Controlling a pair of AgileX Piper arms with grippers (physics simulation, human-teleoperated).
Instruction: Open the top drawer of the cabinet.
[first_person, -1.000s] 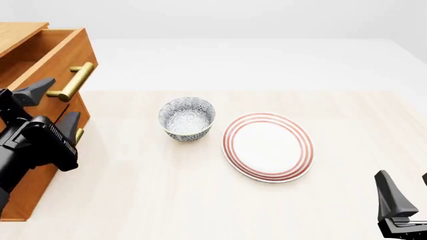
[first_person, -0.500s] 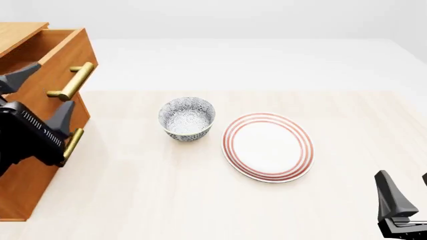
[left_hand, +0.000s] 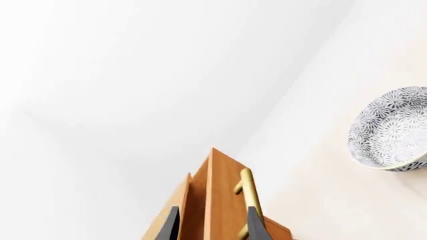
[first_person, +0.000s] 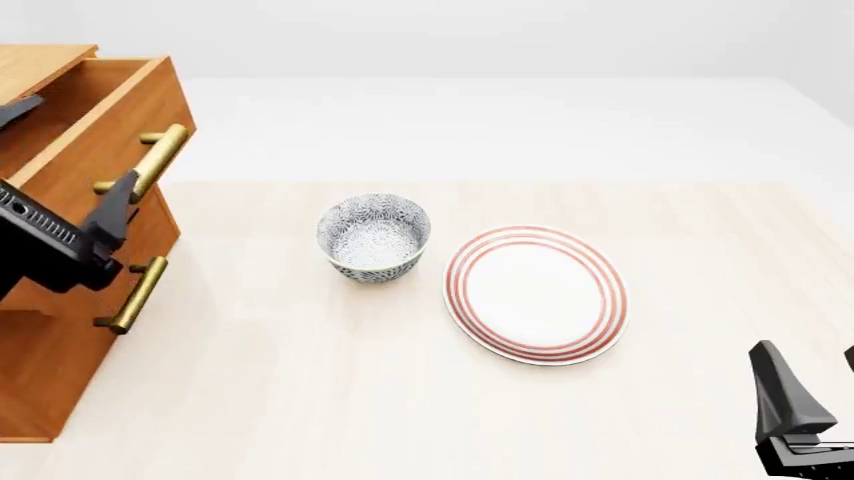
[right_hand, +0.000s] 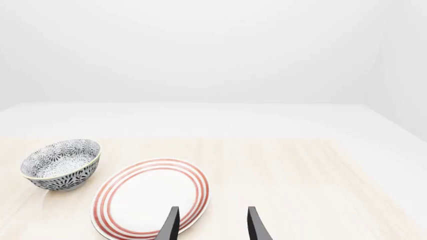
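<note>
The cabinet (first_person: 54, 350) stands at the table's left edge. The top drawer (first_person: 114, 130) is pulled out, with its brass bar handle (first_person: 147, 160) facing right. My left gripper (first_person: 80, 140) hovers open over the drawer's front, one finger on each side, and holds nothing. In the left wrist view the drawer's front panel (left_hand: 223, 200) and handle (left_hand: 248, 192) lie between and just beyond the open left gripper (left_hand: 212, 227). My right gripper (first_person: 807, 395) rests open at the near right corner; the right wrist view shows the same gripper (right_hand: 212, 227) empty.
A patterned bowl (first_person: 374, 237) (right_hand: 61, 164) (left_hand: 390, 130) sits mid-table, with a red-ringed white plate (first_person: 537, 293) (right_hand: 150, 197) to its right. The second drawer's brass handle (first_person: 131, 295) shows below the open drawer.
My left gripper has risen and drawn back to the left, off the lower drawers, uncovering the second handle. The drawer and right arm have not moved.
</note>
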